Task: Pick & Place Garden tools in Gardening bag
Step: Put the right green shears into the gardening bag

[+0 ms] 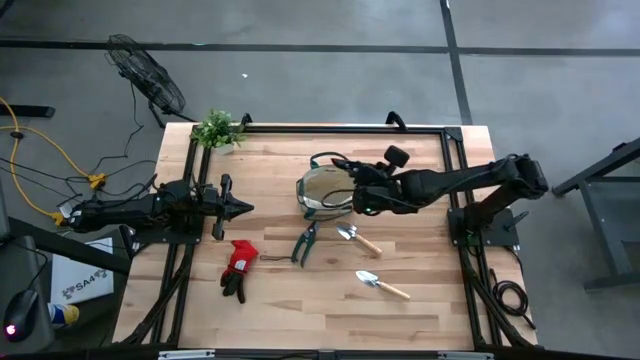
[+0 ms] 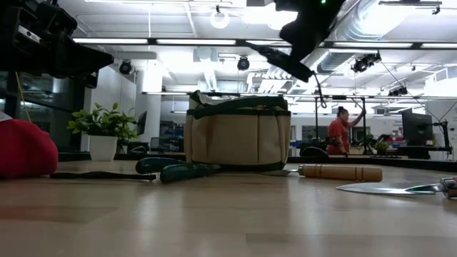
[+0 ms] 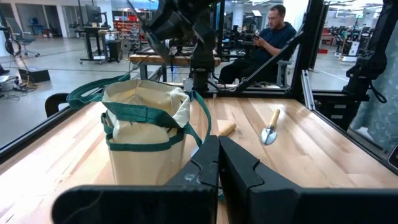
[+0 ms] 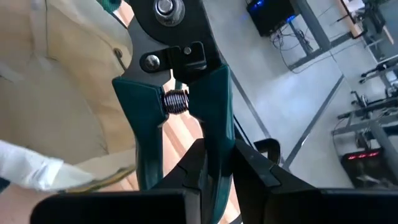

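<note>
The tan gardening bag (image 1: 322, 190) stands upright at the table's middle. My right gripper (image 1: 354, 194) hovers over the bag's right rim, shut on dark-green-handled pruning shears (image 4: 177, 93). Their blades (image 2: 280, 61) slant up above the bag's opening (image 2: 239, 107). A second pair of shears (image 1: 304, 242), two trowels (image 1: 358, 240) (image 1: 382, 285) and the red-and-black glove pair (image 1: 238, 268) lie flat on the table. My left gripper (image 1: 240, 208) is shut and empty, left of the bag. My right gripper pinches one green handle of the shears (image 4: 214, 146) between its two fingers; the other handle (image 4: 146, 143) runs outside them. The fingers lie along the handle. The shears are lifted clear, blades slanting up over the bag (image 4: 50, 93).
A small leafy plant in a white pot (image 1: 217, 130) stands at the far left corner. Black frame rails (image 1: 190, 250) run along the table's left, right and far sides. A person (image 3: 273, 31) sits beyond the table's right edge.
</note>
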